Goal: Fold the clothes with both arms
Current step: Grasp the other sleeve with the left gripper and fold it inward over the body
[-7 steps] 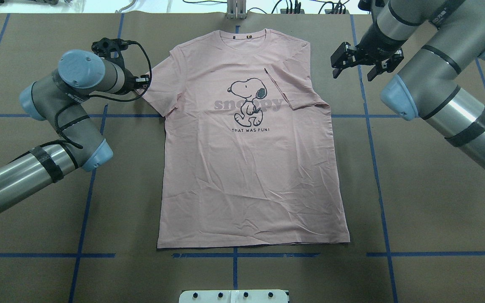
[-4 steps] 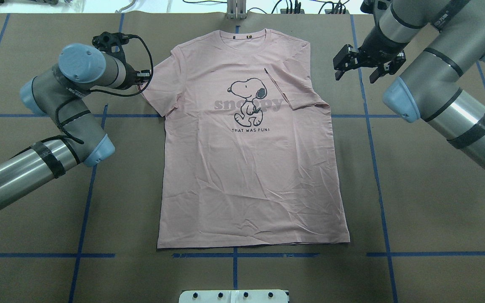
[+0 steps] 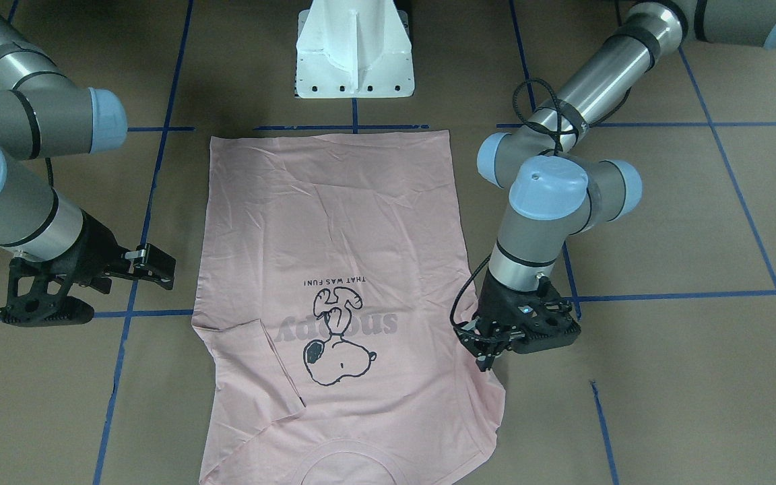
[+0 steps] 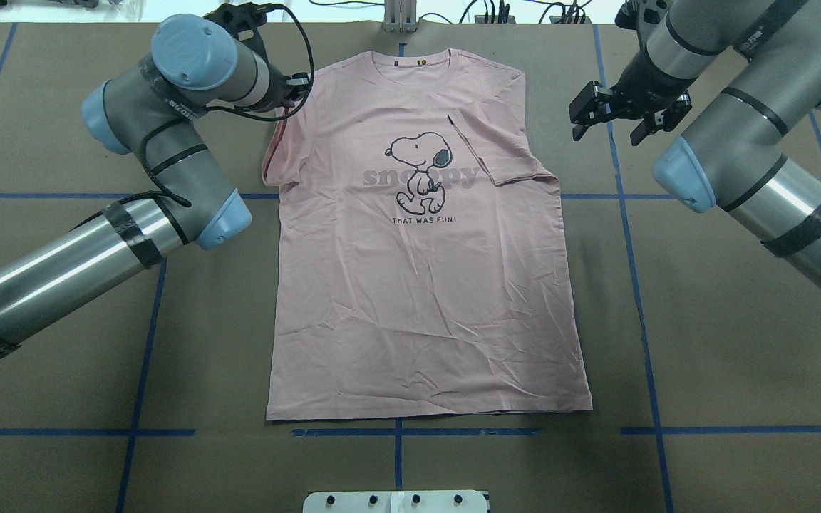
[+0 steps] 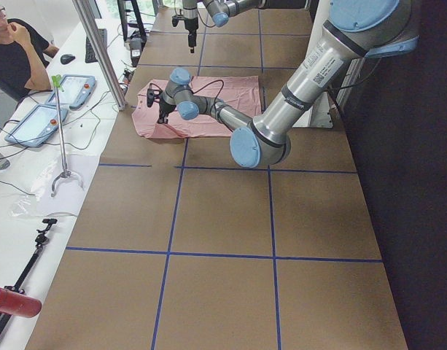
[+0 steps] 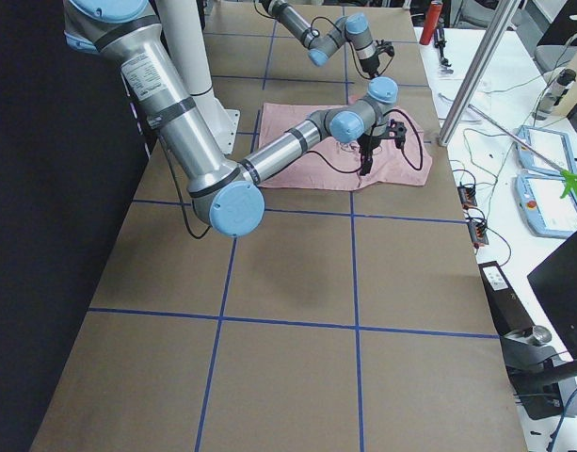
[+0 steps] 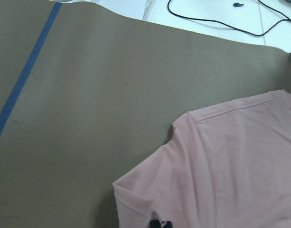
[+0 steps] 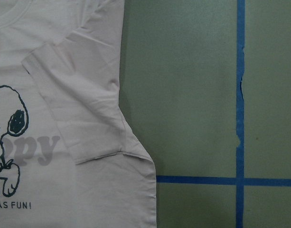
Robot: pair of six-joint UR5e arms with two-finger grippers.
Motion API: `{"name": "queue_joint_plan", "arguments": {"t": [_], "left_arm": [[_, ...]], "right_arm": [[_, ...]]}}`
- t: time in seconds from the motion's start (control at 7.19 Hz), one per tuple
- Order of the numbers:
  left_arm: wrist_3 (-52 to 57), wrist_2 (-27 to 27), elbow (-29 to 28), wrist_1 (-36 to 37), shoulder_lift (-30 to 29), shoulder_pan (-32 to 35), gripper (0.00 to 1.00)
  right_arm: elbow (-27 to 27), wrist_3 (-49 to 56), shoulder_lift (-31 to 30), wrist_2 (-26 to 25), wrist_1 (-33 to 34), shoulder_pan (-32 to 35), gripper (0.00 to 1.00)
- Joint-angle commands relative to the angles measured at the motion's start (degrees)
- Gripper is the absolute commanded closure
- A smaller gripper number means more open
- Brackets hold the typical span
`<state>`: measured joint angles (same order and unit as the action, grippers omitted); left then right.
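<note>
Left gripper point(image 3: 486, 357) is clenched on the outer edge of the left sleeve point(image 4: 276, 146) of the T-shirt point(image 4: 425, 299). In the left wrist view the cloth puckers right at its dark fingertips point(image 7: 155, 223). Outward from it lies bare brown table point(image 4: 703, 342), open and flat. Just beyond it the table's far edge is close, with cables point(image 4: 496, 11) on the white surface past that edge. Toward the robot, the left arm's own elbow point(image 4: 221, 214) stands just beside the shirt's side seam, so the room on that side is narrow.

The right gripper point(image 4: 608, 130) hangs with its jaws spread and nothing between them. It is over bare table just outside the shirt's right shoulder, apart from the cloth. Inward of it the right sleeve point(image 4: 503, 149) lies folded over the chest, its edge just beside the end of the grey "snoopy" lettering. A blue tape line point(image 4: 642, 299) runs along the table under this gripper.

The shirt lies flat and print up between the two grippers, collar at the far edge. Its hem is near the white pedestal point(image 3: 354, 54) but not touching it.

By count: one shirt, two arms, two grippers – one sleeve folded in, one in a grasp.
</note>
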<state>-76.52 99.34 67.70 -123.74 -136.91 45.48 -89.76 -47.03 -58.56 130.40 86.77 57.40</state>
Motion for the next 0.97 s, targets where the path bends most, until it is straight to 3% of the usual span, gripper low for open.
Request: {"name": "queue_joint_plan", "arguments": {"t": [0.0,0.14,0.28,0.42,0.83], "left_arm": [[-7.12,-0.46,-6.04,0.43,-7.98,-4.24,1.00],[-8.80,-0.55,-10.09,-0.27,-10.98,-5.05,1.00],[-8.73,-0.64,-10.31,-0.36,-10.84,-5.05,1.00],[-6.56,-0.73,-10.83,-1.15,-10.58,-5.05,0.01],[-5.39,-0.47,-7.43,-1.07,-9.96,-4.88,0.00]], "right_arm": [[-0.06,0.10,-0.59,0.03,-0.11,0.00,0.00],[-0.24,0.10,-0.68,0.03,-0.11,0.00,0.00],[-0.24,0.01,-0.68,0.03,-0.11,0.00,0.00],[-0.24,-0.34,-0.68,0.03,-0.11,-0.18,0.00],[-0.94,-0.43,-0.77,0.03,-0.20,-0.18,0.00]]}}
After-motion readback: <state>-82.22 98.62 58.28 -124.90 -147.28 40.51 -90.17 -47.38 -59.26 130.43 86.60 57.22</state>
